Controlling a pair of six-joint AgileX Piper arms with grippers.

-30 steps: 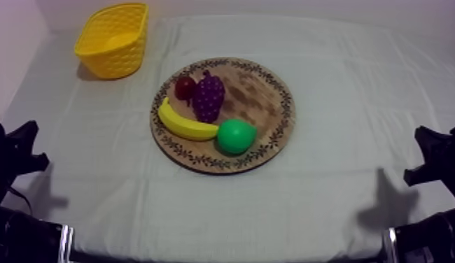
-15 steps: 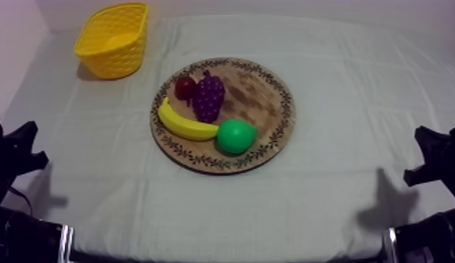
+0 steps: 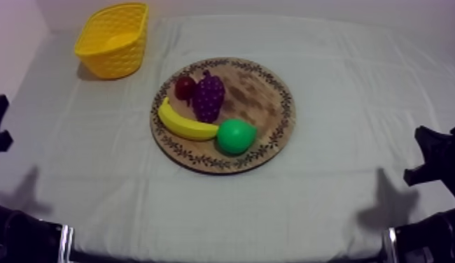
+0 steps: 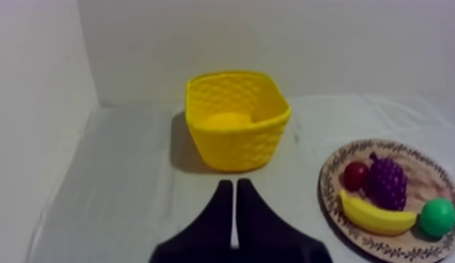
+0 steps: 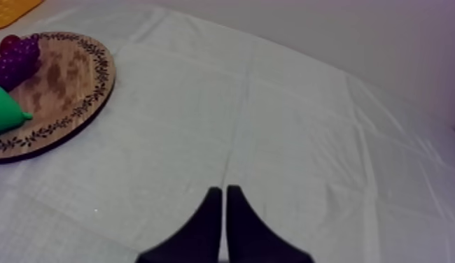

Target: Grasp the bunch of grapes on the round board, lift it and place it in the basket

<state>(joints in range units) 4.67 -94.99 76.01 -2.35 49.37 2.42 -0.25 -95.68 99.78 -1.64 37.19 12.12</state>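
**Both hands shut and empty, grapes still on the board**

The left hand point(image 4: 234, 183) has its fingers pressed together in a narrow wedge and holds nothing. It hangs over the desk point(image 4: 125, 203), facing the yellow basket point(image 4: 237, 129). The right hand point(image 5: 224, 189) is the same: fingers together, empty, low over bare cloth, well apart from the wooden board point(image 5: 69, 77). Neither has begun a grasp, but the left one is moving.

The bunch of grapes point(image 3: 208, 96) lies on the board point(image 3: 265, 105), touching the small red fruit point(image 3: 185, 87). The banana point(image 3: 185, 124) is just beside its lower end and the pear point(image 3: 236, 136) is at the banana's right tip. The crowding leaves the side toward the board's middle free, which is likely the easiest way in.

The basket point(image 3: 115, 38) stands upright at the far left corner, mouth up, well apart from the board. It is on the left arm's side, so that arm looks suited to the job.
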